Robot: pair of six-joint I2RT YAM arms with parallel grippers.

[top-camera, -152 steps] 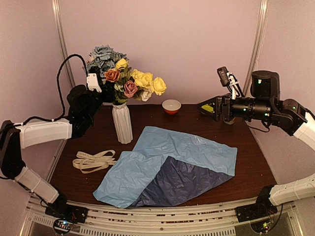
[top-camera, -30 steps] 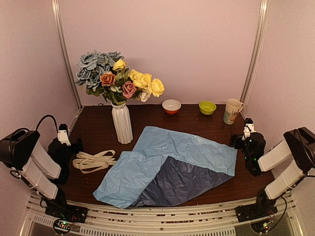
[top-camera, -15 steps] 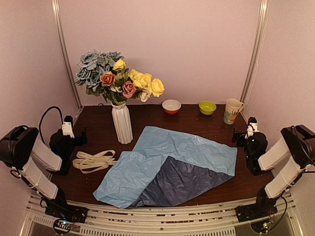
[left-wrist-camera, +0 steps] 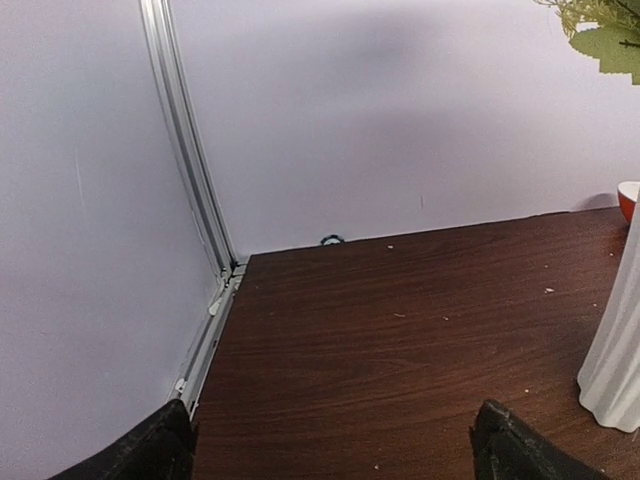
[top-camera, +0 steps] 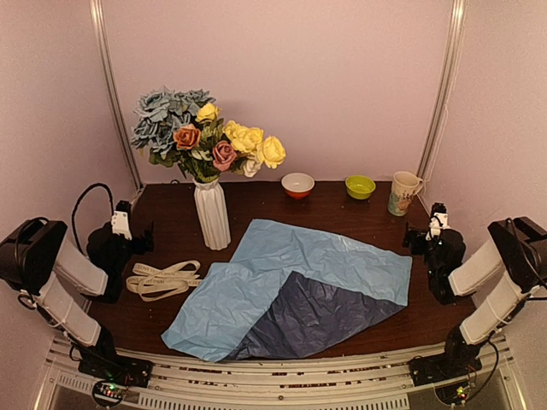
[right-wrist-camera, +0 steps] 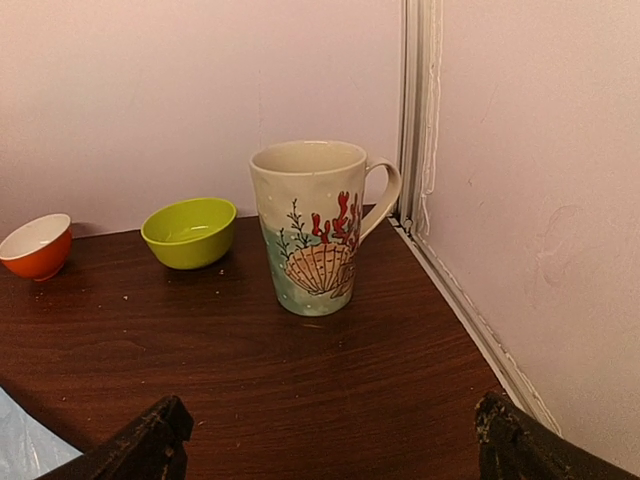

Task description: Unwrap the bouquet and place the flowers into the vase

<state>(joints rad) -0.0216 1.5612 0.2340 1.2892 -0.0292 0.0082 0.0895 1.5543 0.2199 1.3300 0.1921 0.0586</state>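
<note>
**A:** From above, where are the flowers?

**B:** The flowers (top-camera: 205, 141) stand in the vase (top-camera: 212, 215), upright near the far left corner of the table (top-camera: 359, 224). The blue paper (top-camera: 299, 265) lies spread flat from the middle to the near edge, with a dark blue flap showing on its near side. The cream ribbon (top-camera: 162, 278) lies loose just left of it.

**A:** And the arms?

**B:** The left gripper (top-camera: 144, 237) sits low by the left edge and the right gripper (top-camera: 414, 240) low by the right edge. Both are apart from everything.

**A:** Left wrist?

**B:** Its jaws stand wide apart over bare wood. The vase's ribbed foot is at the right of the view.

**A:** Right wrist?

**B:** Jaws spread wide too, holding nothing. Ahead, a shell-painted mug (right-wrist-camera: 310, 240) stands near the far right corner. A green bowl (right-wrist-camera: 190, 232) is to its left and an orange bowl (right-wrist-camera: 37, 247) farther left.
</note>
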